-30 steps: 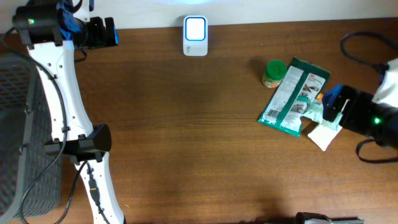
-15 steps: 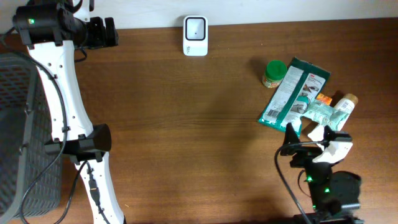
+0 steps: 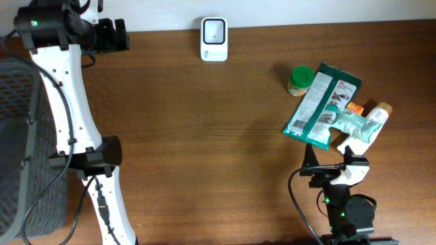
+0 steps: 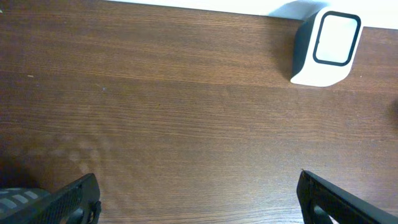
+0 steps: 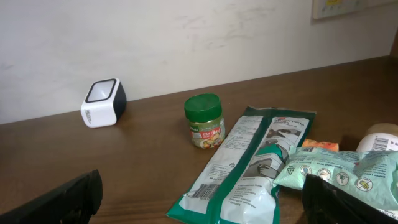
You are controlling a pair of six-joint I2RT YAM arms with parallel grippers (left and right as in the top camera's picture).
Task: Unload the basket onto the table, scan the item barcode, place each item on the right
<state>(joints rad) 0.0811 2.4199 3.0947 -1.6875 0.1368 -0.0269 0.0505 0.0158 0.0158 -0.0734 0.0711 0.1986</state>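
- Left gripper (image 4: pixel 196 186): fingers spread wide and empty, hanging over bare wood near the barcode scanner (image 4: pixel 326 46).
- Right gripper (image 5: pixel 200 186): equally spread, holding nothing. Just ahead lie a green-white pouch (image 5: pixel 242 167), a green-lidded jar (image 5: pixel 204 121) and a mint packet (image 5: pixel 339 171).
- Only the overhead view shows the tan-capped bottle (image 3: pixel 378 112) whole, and a grey mesh basket (image 3: pixel 13 136) at far left.
- The right wrist view shows the most of the pale wall (image 5: pixel 186 43) behind the brown wooden table (image 3: pixel 204 136).

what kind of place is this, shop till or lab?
Likely a lab mock-up of a checkout: a barcode scanner at the back of a wooden table, groceries such as a green-lidded jar and a long green packet, and a mesh basket.
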